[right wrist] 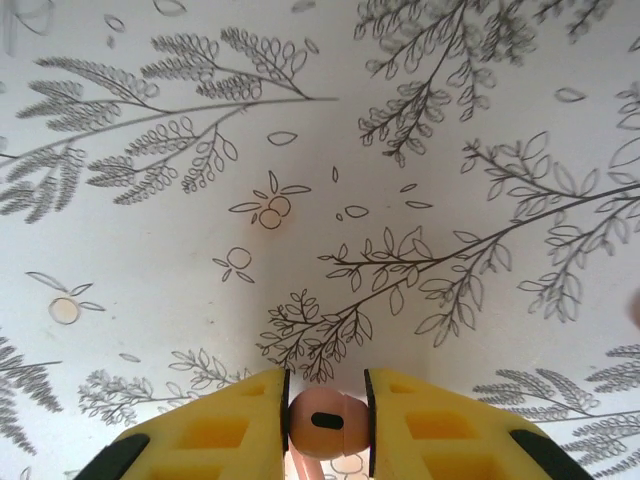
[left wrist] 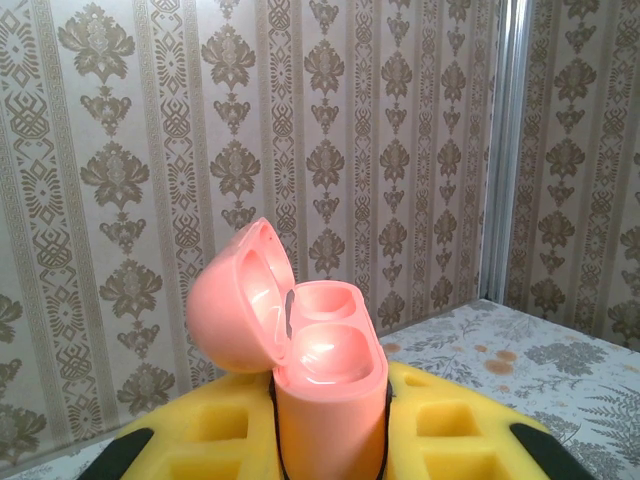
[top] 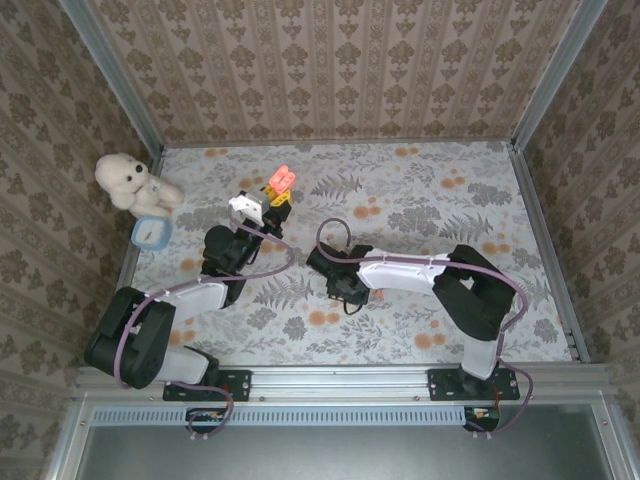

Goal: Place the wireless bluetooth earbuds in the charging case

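Note:
My left gripper [left wrist: 330, 440] is shut on the pink charging case [left wrist: 325, 365] and holds it upright above the table, its yellow fingers [left wrist: 215, 425] pressing both sides. The lid is flipped open to the left, and both sockets look empty. From above, the case [top: 283, 180] sits at the tip of the left gripper [top: 279, 198], near the back of the table. My right gripper [right wrist: 326, 400] is part open around a small pink earbud [right wrist: 322, 432], which sits between its yellow pads just above the patterned tabletop. The right gripper [top: 337, 287] points down at the table's middle.
A white plush toy [top: 126, 180] sits at the back left corner with a small blue-and-white object [top: 150, 232] in front of it. Patterned walls close in the table on three sides. The floral tabletop [top: 420, 200] lies bare to the right.

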{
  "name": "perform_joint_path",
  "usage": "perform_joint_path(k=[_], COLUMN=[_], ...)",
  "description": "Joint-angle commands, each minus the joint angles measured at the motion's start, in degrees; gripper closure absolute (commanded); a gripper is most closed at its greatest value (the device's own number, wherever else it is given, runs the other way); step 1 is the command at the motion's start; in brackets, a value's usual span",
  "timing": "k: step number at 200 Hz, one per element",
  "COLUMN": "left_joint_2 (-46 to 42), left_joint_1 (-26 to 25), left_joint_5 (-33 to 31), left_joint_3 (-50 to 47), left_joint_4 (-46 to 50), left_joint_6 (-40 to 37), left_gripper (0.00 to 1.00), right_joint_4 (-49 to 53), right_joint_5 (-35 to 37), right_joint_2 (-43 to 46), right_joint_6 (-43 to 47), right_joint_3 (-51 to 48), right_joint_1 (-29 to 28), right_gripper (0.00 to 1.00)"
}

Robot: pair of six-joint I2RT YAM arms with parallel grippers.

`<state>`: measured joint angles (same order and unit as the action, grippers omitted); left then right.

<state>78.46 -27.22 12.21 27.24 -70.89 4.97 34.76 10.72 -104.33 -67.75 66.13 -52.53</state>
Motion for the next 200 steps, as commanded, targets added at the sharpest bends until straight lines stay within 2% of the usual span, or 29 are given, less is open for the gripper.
perform_joint_path(k=[1, 57, 113, 149, 200], left_joint_2=[-1.55, -1.39, -1.02, -0.14, 0.46], left_joint_1=[0.25, 0.19, -0.12, -1.27, -4.51], left_joint_5=[1.72, 4.90, 11.53, 15.38, 16.63], left_joint_3=[0.44, 1.01, 2.49, 4.44, 8.07], left_joint_4=[-2.80, -2.56, -2.47, -2.30, 1.18], left_joint_6=[1.19, 1.66, 2.75, 4.12, 3.03], left_gripper=[1.00, 1.00, 1.00, 1.00, 1.00], right_joint_4=[-1.78, -2.51, -6.77, -11.49, -20.92], right_joint_5=[4.34, 9.74, 14.35, 14.46, 11.99], right_joint_2=[4.97, 12.84, 23.70, 28.76, 30.25], right_joint_6=[-0.55, 2.81, 13.41, 21.60, 31.19], right_joint_3=[-1.38, -0.92, 3.56, 8.17, 12.01], right_joint_1=[-0.29, 0.21, 4.01, 5.64, 6.30], right_gripper=[0.75, 0.76, 0.76, 0.76, 0.76])
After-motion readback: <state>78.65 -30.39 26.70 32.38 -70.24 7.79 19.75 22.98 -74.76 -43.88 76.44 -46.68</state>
